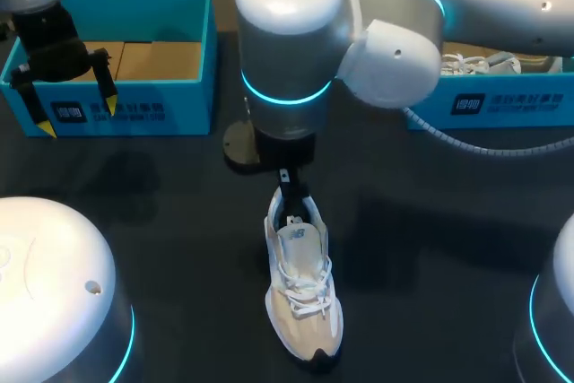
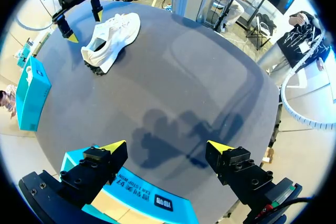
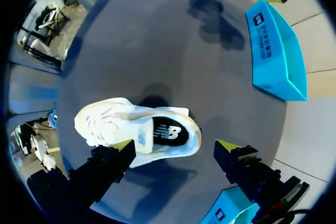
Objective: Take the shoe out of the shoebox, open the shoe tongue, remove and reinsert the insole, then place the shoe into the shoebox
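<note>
A white and beige shoe (image 1: 303, 289) lies upright on the dark table, its toe toward the near edge and its laces tied. My right gripper (image 1: 291, 199) hangs just over its heel. In the right wrist view the shoe (image 3: 136, 127) sits under that open gripper (image 3: 176, 145), with the dark insole showing in its opening beside one finger; I see no grip on it. My left gripper (image 1: 77, 114) is open over the front wall of the blue shoebox (image 1: 134, 109) at the far left. The left wrist view shows this gripper (image 2: 168, 146) holding nothing, and the shoe (image 2: 110, 38) far ahead.
A second blue box (image 1: 502, 100) stands at the far right and holds another white shoe (image 1: 471, 65). My right arm's large elbow (image 1: 287, 33) hangs over the middle of the table. Bare dark table (image 1: 161, 221) lies between the left box and the shoe.
</note>
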`<state>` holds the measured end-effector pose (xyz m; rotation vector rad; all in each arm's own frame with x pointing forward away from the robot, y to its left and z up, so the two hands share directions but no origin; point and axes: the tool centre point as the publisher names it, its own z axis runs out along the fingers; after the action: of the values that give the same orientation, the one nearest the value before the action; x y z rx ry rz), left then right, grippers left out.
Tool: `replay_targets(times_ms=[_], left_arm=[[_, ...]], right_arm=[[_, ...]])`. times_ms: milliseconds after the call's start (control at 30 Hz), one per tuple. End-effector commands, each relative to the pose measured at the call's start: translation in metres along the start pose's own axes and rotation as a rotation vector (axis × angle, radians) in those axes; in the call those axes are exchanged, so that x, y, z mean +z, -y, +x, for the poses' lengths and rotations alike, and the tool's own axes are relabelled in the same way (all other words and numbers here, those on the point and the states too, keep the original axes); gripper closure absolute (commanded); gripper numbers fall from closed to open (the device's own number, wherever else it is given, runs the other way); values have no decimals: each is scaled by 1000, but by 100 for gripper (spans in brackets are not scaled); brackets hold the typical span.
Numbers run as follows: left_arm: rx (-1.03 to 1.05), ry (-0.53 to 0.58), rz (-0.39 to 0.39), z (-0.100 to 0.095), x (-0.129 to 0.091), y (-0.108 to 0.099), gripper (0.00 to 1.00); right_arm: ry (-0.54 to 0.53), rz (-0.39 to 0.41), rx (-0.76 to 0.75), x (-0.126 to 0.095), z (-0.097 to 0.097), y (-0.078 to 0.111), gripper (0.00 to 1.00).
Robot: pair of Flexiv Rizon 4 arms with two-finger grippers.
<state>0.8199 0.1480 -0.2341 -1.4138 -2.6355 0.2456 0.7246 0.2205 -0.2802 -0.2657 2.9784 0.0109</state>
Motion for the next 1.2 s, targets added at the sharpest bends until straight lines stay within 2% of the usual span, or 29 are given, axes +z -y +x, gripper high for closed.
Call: replay_targets(times_ms=[33,367,700,1200], left_arm=[[1,0,-4,1,0,1,0],[1,0,-4,1,0,1,0],[1,0,-4,1,0,1,0],[1,0,-4,1,0,1,0]], right_arm=[[-17,-1,-9,15,-13,-1,0],[-47,-27,-20,44,-28,8,0],[-42,-57,16,71,-31,15,0],[-36,-26,50,95,-38,14,0]])
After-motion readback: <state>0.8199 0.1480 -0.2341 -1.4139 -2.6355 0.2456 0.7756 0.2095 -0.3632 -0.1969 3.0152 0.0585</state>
